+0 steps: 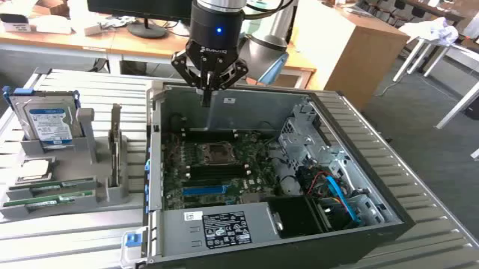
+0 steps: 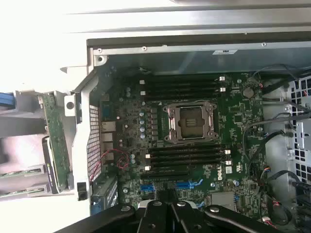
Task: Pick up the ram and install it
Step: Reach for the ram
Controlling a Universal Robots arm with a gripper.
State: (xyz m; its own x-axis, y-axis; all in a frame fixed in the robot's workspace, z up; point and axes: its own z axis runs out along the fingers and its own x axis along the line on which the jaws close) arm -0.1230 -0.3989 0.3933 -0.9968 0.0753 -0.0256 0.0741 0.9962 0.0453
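Observation:
Two green ram sticks (image 1: 54,188) lie in slots at the front of a grey holder on the exterior view's left; in the wrist view the ram (image 2: 19,174) shows as green strips at the picture's edge. My gripper (image 1: 207,100) hangs high over the motherboard in the open computer case (image 1: 351,168), well away from the ram, with its fingers shut together and nothing between them. In the wrist view the gripper (image 2: 170,208) looks straight down on the motherboard (image 2: 233,116), where black memory slots (image 2: 187,158) run on both sides of the CPU socket (image 2: 189,122).
The grey holder (image 1: 90,151) also carries a silver hard drive (image 1: 49,123) and a dark expansion card (image 1: 116,144) standing on edge. The power supply (image 1: 221,227) fills the case's front; cables and a drive cage (image 1: 299,140) sit on the exterior view's right. Desks stand behind.

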